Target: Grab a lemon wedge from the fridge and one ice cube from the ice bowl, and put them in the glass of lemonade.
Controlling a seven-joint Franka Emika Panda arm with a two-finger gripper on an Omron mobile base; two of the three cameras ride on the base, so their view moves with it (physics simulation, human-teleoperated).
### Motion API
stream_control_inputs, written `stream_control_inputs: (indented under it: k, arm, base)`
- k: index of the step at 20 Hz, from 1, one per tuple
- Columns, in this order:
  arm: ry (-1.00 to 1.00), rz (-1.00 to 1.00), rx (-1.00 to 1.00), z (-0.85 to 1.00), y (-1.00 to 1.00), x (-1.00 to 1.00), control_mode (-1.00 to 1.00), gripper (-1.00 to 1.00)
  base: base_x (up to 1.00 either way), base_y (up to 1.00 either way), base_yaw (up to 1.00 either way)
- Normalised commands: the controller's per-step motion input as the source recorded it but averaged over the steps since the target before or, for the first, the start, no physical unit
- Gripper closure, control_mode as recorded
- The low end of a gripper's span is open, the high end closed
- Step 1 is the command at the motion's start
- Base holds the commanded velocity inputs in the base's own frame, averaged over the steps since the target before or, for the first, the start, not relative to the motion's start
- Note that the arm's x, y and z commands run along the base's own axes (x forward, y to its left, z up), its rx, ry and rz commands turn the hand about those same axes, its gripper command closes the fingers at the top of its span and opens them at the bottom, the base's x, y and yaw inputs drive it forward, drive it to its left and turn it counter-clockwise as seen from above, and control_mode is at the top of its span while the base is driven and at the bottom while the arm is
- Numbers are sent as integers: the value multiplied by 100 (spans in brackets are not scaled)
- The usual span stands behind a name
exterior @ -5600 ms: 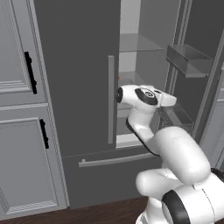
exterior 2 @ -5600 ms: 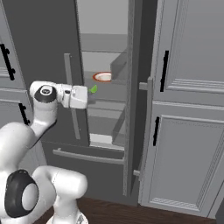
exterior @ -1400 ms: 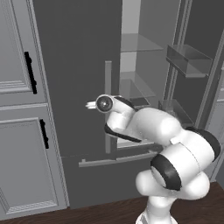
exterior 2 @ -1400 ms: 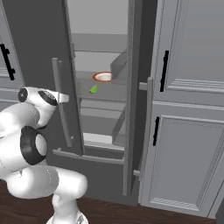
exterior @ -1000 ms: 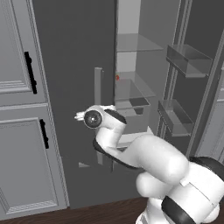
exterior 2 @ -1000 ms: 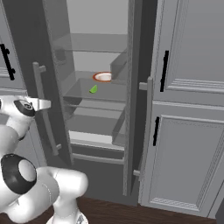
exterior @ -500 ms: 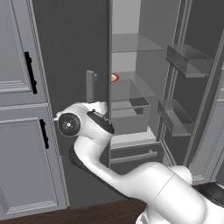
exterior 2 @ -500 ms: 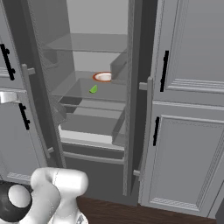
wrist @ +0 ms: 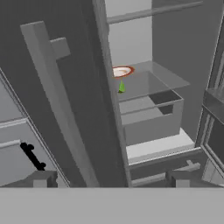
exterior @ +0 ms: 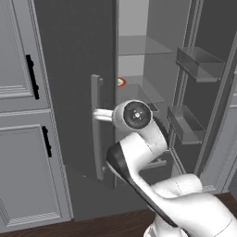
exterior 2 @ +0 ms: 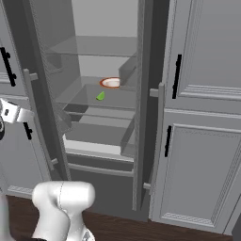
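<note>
The dark grey fridge (exterior 2: 146,56) stands with both doors swung open. On a glass shelf inside lies the small yellow-green lemon wedge (exterior 2: 100,96) (wrist: 121,87), just in front of an orange-rimmed white plate (exterior 2: 111,83) (wrist: 121,71) (exterior: 121,82). My gripper (exterior: 100,114) (exterior 2: 19,114) (wrist: 111,179) is open, close by the left door's long handle (exterior: 96,132) (exterior 2: 40,117) (wrist: 57,109); I cannot tell whether it touches the handle. Its fingertips (wrist: 41,179) stand wide apart. The ice bowl and the glass of lemonade are out of view.
Light grey panelled cabinets with black handles (exterior: 31,76) (exterior 2: 176,77) flank the fridge. The right door (exterior: 217,92) carries shelf bins (exterior: 196,62). A pale drawer (exterior 2: 101,134) sits below the lemon's shelf. The right door's handle (exterior 2: 157,136) stands near the opening.
The left fridge door has swung wide open, pulled by its handle, uncovering the shelves and the lemon wedge. My arm went left with it, and its wrist has since come back right.
</note>
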Motion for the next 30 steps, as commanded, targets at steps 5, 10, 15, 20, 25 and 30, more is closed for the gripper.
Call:
stream_control_inputs:
  k: [5, 10, 15, 20, 25, 30]
  arm:
    - [1, 7, 39, 8, -100, 1, -100, -100]
    - [3, 23, 27, 0, -97, 42, -100, -100]
    - [2, 6, 8, -2, -27, 26, -100, -100]
    - [11, 0, 1, -7, -10, 76, -100, -100]
    - [18, 4, 4, -4, 0, 98, -100, -100]
    - [4, 4, 0, -5, 21, 62, -100, -100]
  base:
    - [0, 0, 0]
    - [0, 0, 0]
    - [0, 0, 0]
    - [0, 0, 0]
    - [0, 0, 0]
    - [0, 0, 0]
